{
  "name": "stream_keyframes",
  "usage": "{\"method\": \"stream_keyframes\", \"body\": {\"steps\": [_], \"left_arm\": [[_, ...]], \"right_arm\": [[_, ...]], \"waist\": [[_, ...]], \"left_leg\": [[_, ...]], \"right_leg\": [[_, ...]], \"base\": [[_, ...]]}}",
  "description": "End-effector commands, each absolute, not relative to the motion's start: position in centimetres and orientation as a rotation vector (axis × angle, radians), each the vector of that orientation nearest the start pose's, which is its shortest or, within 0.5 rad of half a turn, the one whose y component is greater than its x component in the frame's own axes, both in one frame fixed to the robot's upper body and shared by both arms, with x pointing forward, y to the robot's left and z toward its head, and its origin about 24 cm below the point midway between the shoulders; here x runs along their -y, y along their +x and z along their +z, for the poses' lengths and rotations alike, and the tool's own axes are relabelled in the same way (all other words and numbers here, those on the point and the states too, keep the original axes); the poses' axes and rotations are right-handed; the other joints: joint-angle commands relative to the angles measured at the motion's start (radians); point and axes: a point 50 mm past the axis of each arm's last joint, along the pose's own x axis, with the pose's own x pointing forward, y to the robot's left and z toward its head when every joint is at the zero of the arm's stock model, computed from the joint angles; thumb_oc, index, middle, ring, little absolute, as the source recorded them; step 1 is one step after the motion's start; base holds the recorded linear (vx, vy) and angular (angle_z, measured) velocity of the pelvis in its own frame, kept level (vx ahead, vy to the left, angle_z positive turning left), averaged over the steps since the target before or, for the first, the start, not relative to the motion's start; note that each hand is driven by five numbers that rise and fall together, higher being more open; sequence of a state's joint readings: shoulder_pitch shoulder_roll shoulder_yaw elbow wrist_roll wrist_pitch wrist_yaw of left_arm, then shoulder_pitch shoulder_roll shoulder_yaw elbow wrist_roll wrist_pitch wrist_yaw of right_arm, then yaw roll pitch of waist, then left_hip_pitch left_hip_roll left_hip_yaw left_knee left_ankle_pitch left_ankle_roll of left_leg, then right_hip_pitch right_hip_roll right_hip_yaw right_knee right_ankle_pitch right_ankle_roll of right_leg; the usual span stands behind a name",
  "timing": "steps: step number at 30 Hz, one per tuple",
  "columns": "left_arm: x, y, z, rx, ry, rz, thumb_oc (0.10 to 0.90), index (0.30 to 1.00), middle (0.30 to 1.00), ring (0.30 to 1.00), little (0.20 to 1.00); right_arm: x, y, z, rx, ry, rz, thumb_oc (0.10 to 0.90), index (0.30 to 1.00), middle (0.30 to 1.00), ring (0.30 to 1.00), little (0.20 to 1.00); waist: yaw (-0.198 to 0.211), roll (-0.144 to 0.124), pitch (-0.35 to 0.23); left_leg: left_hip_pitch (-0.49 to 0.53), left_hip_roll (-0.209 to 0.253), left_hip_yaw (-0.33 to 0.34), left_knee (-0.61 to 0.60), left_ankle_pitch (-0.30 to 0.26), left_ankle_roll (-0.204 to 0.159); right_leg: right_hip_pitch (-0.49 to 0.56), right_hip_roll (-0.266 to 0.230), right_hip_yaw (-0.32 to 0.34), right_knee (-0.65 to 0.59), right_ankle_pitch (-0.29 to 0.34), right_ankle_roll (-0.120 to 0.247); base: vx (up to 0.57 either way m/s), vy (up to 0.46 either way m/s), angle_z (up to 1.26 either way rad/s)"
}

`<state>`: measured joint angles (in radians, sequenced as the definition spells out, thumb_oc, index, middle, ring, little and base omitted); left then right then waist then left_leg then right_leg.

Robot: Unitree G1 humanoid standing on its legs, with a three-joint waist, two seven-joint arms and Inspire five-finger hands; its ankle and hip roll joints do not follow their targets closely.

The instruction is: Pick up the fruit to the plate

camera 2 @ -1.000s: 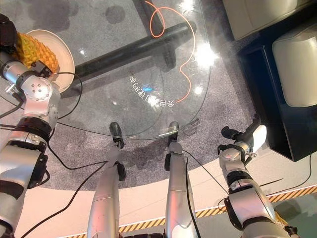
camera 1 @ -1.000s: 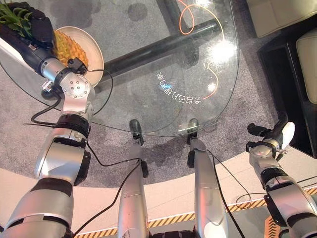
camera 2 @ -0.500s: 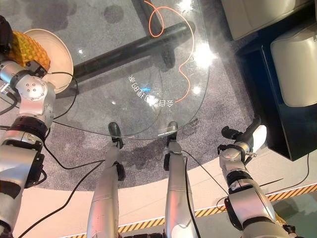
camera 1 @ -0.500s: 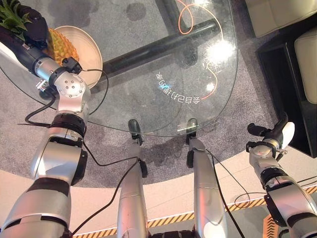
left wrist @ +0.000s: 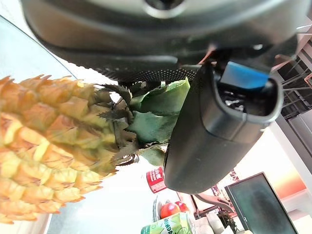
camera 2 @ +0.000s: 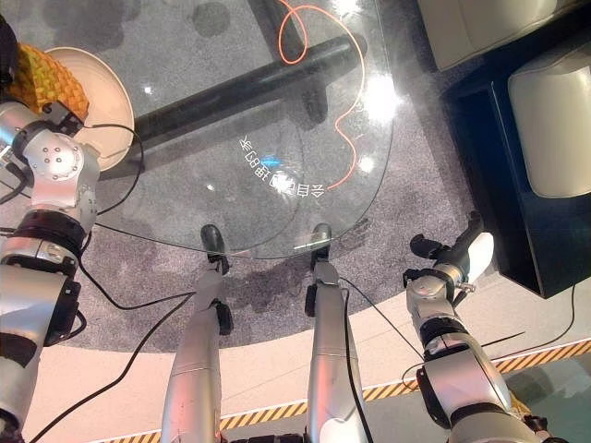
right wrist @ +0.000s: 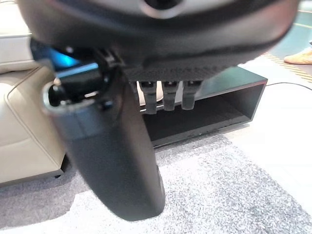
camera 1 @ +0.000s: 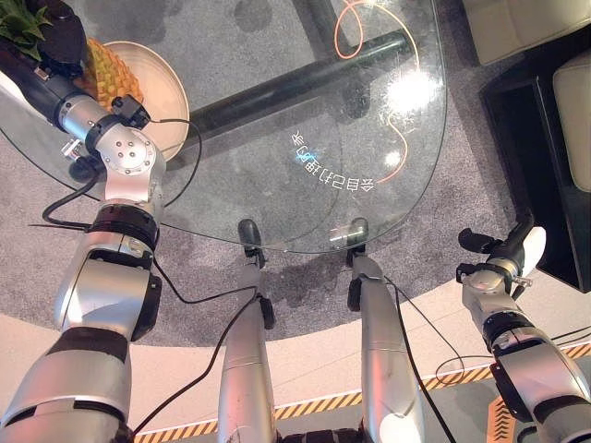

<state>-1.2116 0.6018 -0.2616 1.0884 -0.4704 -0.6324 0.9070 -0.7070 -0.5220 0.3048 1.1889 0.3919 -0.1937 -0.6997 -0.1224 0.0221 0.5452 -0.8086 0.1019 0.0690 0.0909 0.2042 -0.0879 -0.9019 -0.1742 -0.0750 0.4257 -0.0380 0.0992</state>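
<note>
Risk: while the pineapple [camera 1: 109, 76] is held by its crown over the plate [camera 1: 164, 85], a slip is judged likely if the grip gives early, since stiff leaves are a poor handle for a heavy body.
Fruit position: lying partly across the plate at the counter's far left; whether it is resting on the dish or held just above it cannot be told.
Left hand [camera 1: 57, 41]: closed round the green crown; in the wrist view the thumb [left wrist: 214, 131] is seen pressed beside the leaves.
Right hand [camera 2: 454, 256]: low at the right, off the counter, empty, fingers loosely extended.
Second risk: a roll off the shallow rim is judged possible, caused by the fruit's rounded barrel shape.
Third risk: a hard set-down could knock plate on glass.
Fruit surface: scaly, knobbed, orange-yellow rind; spiky leaves.
Plate: smooth, round, cream, shallow.
Counter [camera 1: 369, 120]: clear glass, rounded edge, glossy with glare.
Line [camera 1: 355, 23]: thin, orange, looped, printed on the glass.
</note>
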Motion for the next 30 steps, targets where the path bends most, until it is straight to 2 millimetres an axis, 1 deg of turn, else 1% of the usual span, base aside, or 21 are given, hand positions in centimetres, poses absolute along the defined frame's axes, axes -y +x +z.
{"method": "stream_keyframes", "body": {"steps": [1, 4, 7, 12, 13, 17, 19, 21, 22, 23, 24, 25, 27, 28, 29, 30], "left_arm": [[-29.3, 34.2, 33.7, 1.078, -0.238, 0.961, 0.385, 0.545, 0.545, 0.545, 0.485], [-29.3, 34.3, 33.0, 1.065, -0.221, 0.941, 0.407, 0.564, 0.564, 0.564, 0.507], [-29.2, 34.4, 32.5, 1.060, -0.225, 0.925, 0.427, 0.580, 0.580, 0.580, 0.527], [-29.2, 34.4, 31.7, 1.048, -0.220, 0.903, 0.429, 0.582, 0.582, 0.582, 0.529], [-29.2, 34.4, 31.6, 1.050, -0.221, 0.895, 0.432, 0.585, 0.585, 0.585, 0.532], [-28.9, 34.5, 30.7, 1.042, -0.227, 0.866, 0.440, 0.592, 0.592, 0.592, 0.540], [-28.6, 34.6, 30.4, 1.043, -0.226, 0.846, 0.449, 0.599, 0.599, 0.599, 0.549], [-28.5, 34.6, 30.0, 1.037, -0.219, 0.833, 0.473, 0.620, 0.620, 0.620, 0.573], [-28.5, 34.6, 30.1, 1.040, -0.216, 0.821, 0.487, 0.632, 0.632, 0.632, 0.587], [-28.4, 34.6, 30.0, 1.038, -0.221, 0.814, 0.504, 0.646, 0.646, 0.646, 0.604], [-28.4, 34.6, 29.8, 1.036, -0.224, 0.806, 0.536, 0.674, 0.674, 0.674, 0.636], [-28.4, 34.6, 29.6, 1.035, -0.227, 0.799, 0.608, 0.735, 0.735, 0.735, 0.708], [-28.3, 34.7, 29.2, 1.027, -0.228, 0.786, 0.638, 0.761, 0.761, 0.761, 0.738], [-28.2, 34.7, 29.0, 1.024, -0.228, 0.777, 0.679, 0.796, 0.796, 0.796, 0.779], [-28.0, 34.7, 29.0, 1.024, -0.229, 0.765, 0.800, 0.900, 0.900, 0.900, 0.900], [-27.9, 34.8, 28.8, 1.022, -0.228, 0.759, 0.800, 0.900, 0.900, 0.900, 0.900]], "right_arm": [[31.8, 32.6, 6.1, -0.142, -0.408, -0.948, 0.800, 0.900, 0.900, 0.900, 0.900], [32.0, 32.3, 5.7, -0.150, -0.406, -0.952, 0.800, 0.900, 0.900, 0.900, 0.900], [32.0, 32.3, 5.7, -0.147, -0.400, -0.959, 0.800, 0.900, 0.900, 0.900, 0.900], [32.0, 32.1, 5.4, -0.152, -0.396, -0.960, 0.800, 0.900, 0.900, 0.900, 0.900], [31.9, 32.2, 5.6, -0.148, -0.392, -0.962, 0.800, 0.900, 0.900, 0.900, 0.900], [31.9, 32.1, 5.4, -0.153, -0.387, -0.965, 0.800, 0.900, 0.900, 0.900, 0.900], [31.9, 32.2, 5.6, -0.147, -0.384, -0.967, 0.800, 0.900, 0.900, 0.900, 0.900], [31.8, 32.2, 5.5, -0.149, -0.385, -0.970, 0.800, 0.900, 0.900, 0.900, 0.900], [31.9, 32.2, 5.6, -0.147, -0.381, -0.974, 0.800, 0.900, 0.900, 0.900, 0.900], [31.9, 32.2, 5.6, -0.148, -0.381, -0.975, 0.800, 0.900, 0.900, 0.900, 0.900], [31.9, 32.2, 5.6, -0.148, -0.379, -0.979, 0.800, 0.900, 0.900, 0.900, 0.900], [32.0, 32.1, 5.6, -0.148, -0.378, -0.980, 0.800, 0.900, 0.900, 0.900, 0.900], [32.1, 31.9, 5.4, -0.152, -0.378, -0.983, 0.800, 0.900, 0.900, 0.900, 0.900], [32.1, 31.9, 5.4, -0.155, -0.377, -0.983, 0.800, 0.900, 0.900, 0.900, 0.900], [32.0, 32.0, 5.4, -0.153, -0.370, -0.985, 0.800, 0.900, 0.900, 0.900, 0.900], [32.0, 32.0, 5.4, -0.154, -0.367, -0.985, 0.800, 0.900, 0.900, 0.900, 0.900]], "waist": [[0.029, -0.035, -0.025], [0.033, -0.036, -0.025], [0.038, -0.035, -0.025], [0.045, -0.033, -0.025], [0.047, -0.032, -0.025], [0.054, -0.031, -0.025], [0.059, -0.031, -0.025], [0.062, -0.031, -0.025], [0.063, -0.031, -0.025], [0.063, -0.031, -0.025], [0.064, -0.030, -0.025], [0.065, -0.029, -0.025], [0.068, -0.029, -0.025], [0.069, -0.029, -0.025], [0.070, -0.030, -0.025], [0.071, -0.030, -0.025]], "left_leg": [[-0.006, -0.032, 0.028, 0.153, -0.167, 0.002], [0.001, -0.031, 0.026, 0.155, -0.175, 0.001], [-0.005, -0.034, 0.024, 0.150, -0.167, 0.003], [0.001, -0.033, 0.023, 0.152, -0.175, 0.003], [-0.004, -0.034, 0.023, 0.147, -0.166, 0.004], [0.003, -0.037, 0.019, 0.151, -0.175, 0.004], [-0.004, -0.038, 0.018, 0.148, -0.167, 0.006], [0.003, -0.037, 0.017, 0.147, -0.174, 0.005], [-0.005, -0.038, 0.016, 0.145, -0.166, 0.006], [-0.004, -0.039, 0.016, 0.145, -0.166, 0.006], [-0.003, -0.039, 0.017, 0.143, -0.166, 0.006], [-0.004, -0.039, 0.016, 0.142, -0.166, 0.006], [0.002, -0.038, 0.015, 0.145, -0.173, 0.005], [0.003, -0.039, 0.015, 0.143, -0.173, 0.005], [-0.003, -0.041, 0.014, 0.139, -0.165, 0.007], [-0.004, -0.041, 0.014, 0.139, -0.165, 0.008]], "right_leg": [[0.050, 0.056, -0.021, -0.142, 0.061, 0.002], [0.057, 0.055, -0.024, -0.139, 0.054, 0.003], [0.054, 0.053, -0.027, -0.145, 0.063, 0.003], [0.060, 0.050, -0.032, -0.140, 0.055, 0.006], [0.055, 0.049, -0.034, -0.145, 0.064, 0.006], [0.063, 0.049, -0.038, -0.140, 0.055, 0.006], [0.059, 0.047, -0.041, -0.145, 0.064, 0.006], [0.064, 0.047, -0.044, -0.143, 0.057, 0.007], [0.059, 0.046, -0.045, -0.147, 0.066, 0.007], [0.060, 0.046, -0.045, -0.148, 0.066, 0.007], [0.061, 0.046, -0.045, -0.149, 0.066, 0.007], [0.060, 0.045, -0.045, -0.149, 0.066, 0.008], [0.066, 0.044, -0.047, -0.147, 0.060, 0.010], [0.068, 0.044, -0.047, -0.149, 0.062, 0.010], [0.061, 0.044, -0.048, -0.152, 0.072, 0.010], [0.060, 0.044, -0.048, -0.153, 0.072, 0.010]], "base": [[0.00, 0.000, 0.00], [0.00, 0.000, 0.00], [0.00, 0.000, 0.00], [0.00, 0.000, 0.00], [-0.03, -0.019, 0.00], [0.00, 0.000, 0.00], [0.00, 0.000, 0.00], [0.00, 0.000, 0.00], [0.00, 0.000, 0.00], [0.00, 0.000, 0.00], [0.00, 0.000, 0.00], [0.00, 0.000, 0.00], [0.00, 0.000, 0.00], [0.00, 0.000, 0.00], [0.00, 0.000, 0.00], [0.00, 0.000, 0.00]]}}
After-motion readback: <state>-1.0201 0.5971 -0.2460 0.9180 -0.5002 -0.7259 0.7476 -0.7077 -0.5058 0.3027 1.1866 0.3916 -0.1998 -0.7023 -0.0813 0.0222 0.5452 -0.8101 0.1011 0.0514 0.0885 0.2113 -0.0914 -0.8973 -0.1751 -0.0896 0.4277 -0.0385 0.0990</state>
